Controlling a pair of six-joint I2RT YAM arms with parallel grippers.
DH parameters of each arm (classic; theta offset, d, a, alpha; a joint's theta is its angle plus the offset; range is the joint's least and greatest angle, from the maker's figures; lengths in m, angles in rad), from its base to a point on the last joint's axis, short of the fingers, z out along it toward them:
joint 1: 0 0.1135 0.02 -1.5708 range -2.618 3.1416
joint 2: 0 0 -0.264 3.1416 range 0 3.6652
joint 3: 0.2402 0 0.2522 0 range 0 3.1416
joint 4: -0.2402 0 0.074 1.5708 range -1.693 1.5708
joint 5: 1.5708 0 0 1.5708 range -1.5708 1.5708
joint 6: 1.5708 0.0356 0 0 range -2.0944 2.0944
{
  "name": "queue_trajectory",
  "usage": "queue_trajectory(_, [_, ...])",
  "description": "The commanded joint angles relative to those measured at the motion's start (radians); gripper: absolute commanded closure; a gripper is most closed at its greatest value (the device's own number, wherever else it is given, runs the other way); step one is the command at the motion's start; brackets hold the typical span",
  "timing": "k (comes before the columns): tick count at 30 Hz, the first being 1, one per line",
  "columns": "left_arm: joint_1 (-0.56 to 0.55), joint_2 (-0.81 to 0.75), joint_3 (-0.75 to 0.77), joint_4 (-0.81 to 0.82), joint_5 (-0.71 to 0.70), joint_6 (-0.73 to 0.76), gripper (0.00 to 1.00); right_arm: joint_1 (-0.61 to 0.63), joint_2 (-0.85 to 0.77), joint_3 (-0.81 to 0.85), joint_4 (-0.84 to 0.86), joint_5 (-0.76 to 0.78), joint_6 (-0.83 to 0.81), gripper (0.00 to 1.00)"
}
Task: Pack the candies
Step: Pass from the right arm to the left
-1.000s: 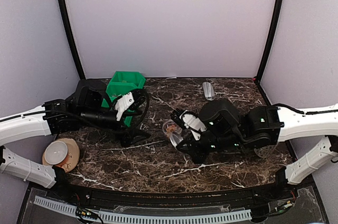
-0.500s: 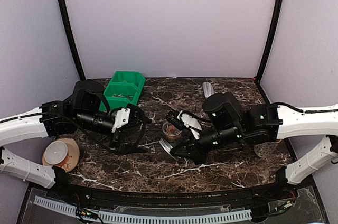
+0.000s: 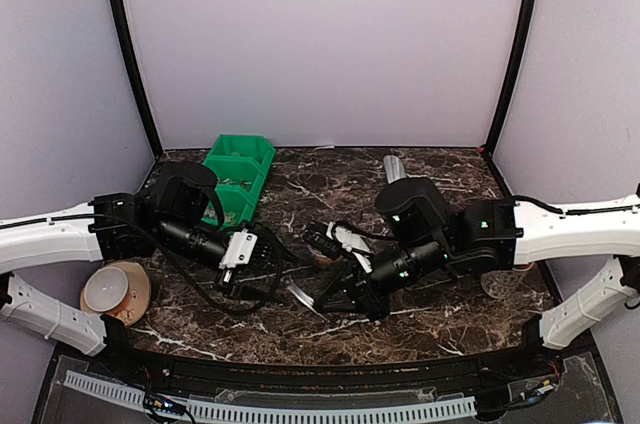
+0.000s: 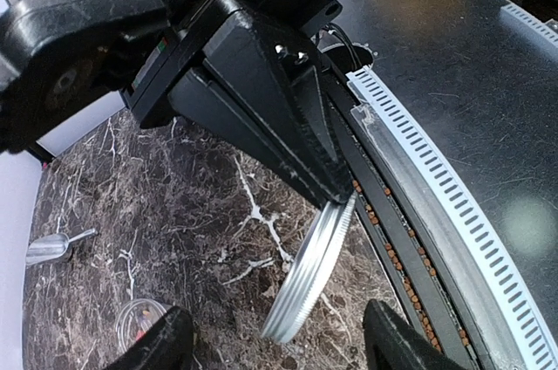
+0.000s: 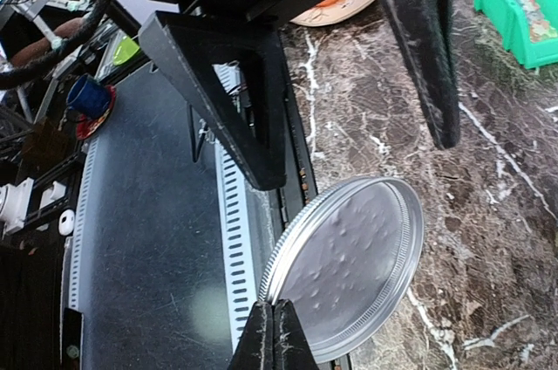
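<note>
Presently, the right gripper (image 5: 273,335) pinches the rim of a thin, round, ribbed-edge metal lid (image 5: 349,265). The left gripper (image 4: 279,344) stands spread either side of it. The candies (image 5: 534,12) lie in the green plastic bin (image 5: 506,25) on the marbled table (image 3: 440,314).

- Table (image 3: 440,316): dark brown marble-patterned top with white veins.
- Green bin (image 3: 222,160): stands at the back left.
- Metal scoop (image 3: 394,166): lies at the back centre, well apart from the bin.
- Small clear tub (image 4: 139,325): upright near the middle.
- Tan round dish (image 3: 115,291): at the left edge, a white disc on it.
- Clear round piece (image 3: 497,287): at the right side, partly hidden.
</note>
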Motion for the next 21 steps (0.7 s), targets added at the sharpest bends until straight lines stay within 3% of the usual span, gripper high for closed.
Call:
queue_trajectory(1, [-0.020,0.004,-0.004,0.003,0.026,0.044,0.34,-0.010,0.022,-0.002,0.056,-0.092,-0.030,1.00])
queue_trajectory(12, [-0.075,0.023,-0.002,-0.077,0.080,0.079,0.46,-0.023,0.059,0.011,0.048,-0.149,-0.058,1.00])
queue_trajectory(21, [-0.107,0.034,-0.005,-0.100,0.039,0.074,0.52,-0.025,0.073,0.033,0.027,-0.191,-0.082,1.00])
